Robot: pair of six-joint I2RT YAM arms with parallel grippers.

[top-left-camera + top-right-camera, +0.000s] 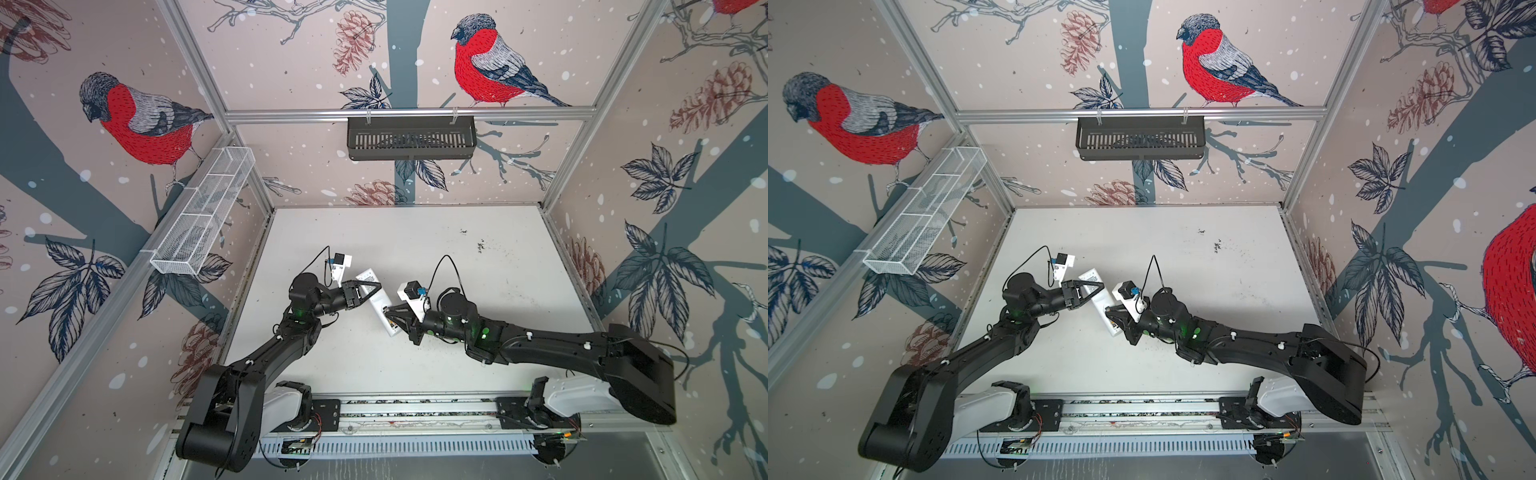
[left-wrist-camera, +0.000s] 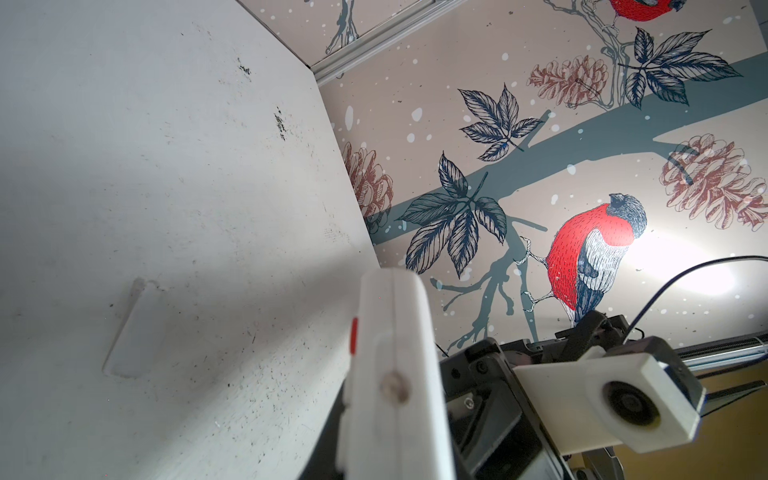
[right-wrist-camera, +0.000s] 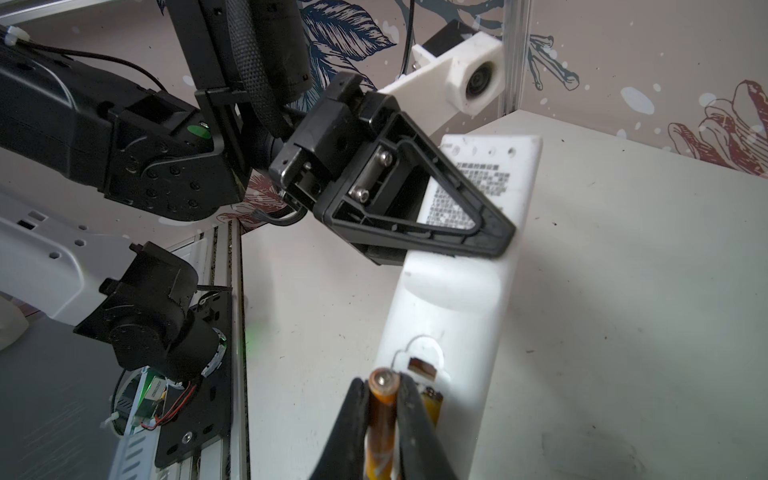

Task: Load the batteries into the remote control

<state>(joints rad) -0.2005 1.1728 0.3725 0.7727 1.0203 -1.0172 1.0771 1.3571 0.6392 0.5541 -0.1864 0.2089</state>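
The white remote control (image 1: 380, 301) is held off the table, back side up, with a printed label near its far end (image 3: 457, 299). My left gripper (image 1: 374, 286) is shut on that far half, its black fingers (image 3: 494, 232) clamped across the body. In the left wrist view the remote shows edge-on (image 2: 395, 374). My right gripper (image 3: 384, 399) is shut on one orange battery (image 3: 381, 409), silvery end forward, at the rim of the open battery bay. A second orange battery (image 3: 432, 405) lies in the bay beside it. In both top views the right gripper (image 1: 1109, 311) sits at the remote's near end.
A flat white cover piece (image 2: 133, 328) lies on the white table (image 1: 457, 270). A black basket (image 1: 411, 139) hangs on the back rail and a white wire basket (image 1: 203, 212) on the left wall. The arm bases' rail (image 1: 415, 409) runs along the front edge.
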